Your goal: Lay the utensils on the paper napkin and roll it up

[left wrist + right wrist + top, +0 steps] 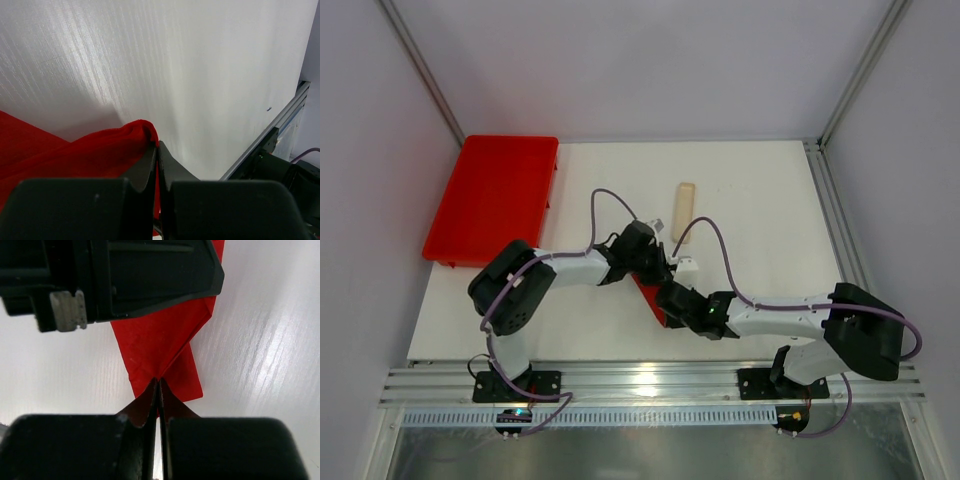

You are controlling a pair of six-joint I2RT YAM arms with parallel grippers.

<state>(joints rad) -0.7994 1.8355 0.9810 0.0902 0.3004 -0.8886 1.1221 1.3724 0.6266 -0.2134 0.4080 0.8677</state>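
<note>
**Both claws are pinching the folded napkin at the middle of the worktop**

The two arms are meeting over the middle of the white worktop point(770, 200), a little nearer to its near edge. The paper napkin point(157, 337) is lying there between them. It is thin, matte and bright red, and it is looking folded into a narrow pointed shape with sharp creases rather than lying as a flat square.

The left gripper point(157, 146) is clenched. Its dark fingers are pressing together on a raised, softly bunched edge of the red paper, which I judge is lifting that edge for rolling. The right gripper point(159, 381) is also clenched, its tips meeting on the opposite end of the napkin, where two layers are overlapping. It is probably holding this end down so that the light sheet is not sliding on the smooth surface.

The utensils are not showing in any view. They may be lying inside the fold, but I cannot tell.

The rigid red plastic tray point(495, 200) is sitting at the far left corner, partly over the left edge. The pale beige strip point(683, 212), flat and oblong, is lying just beyond the grippers, toward the far edge.
</note>
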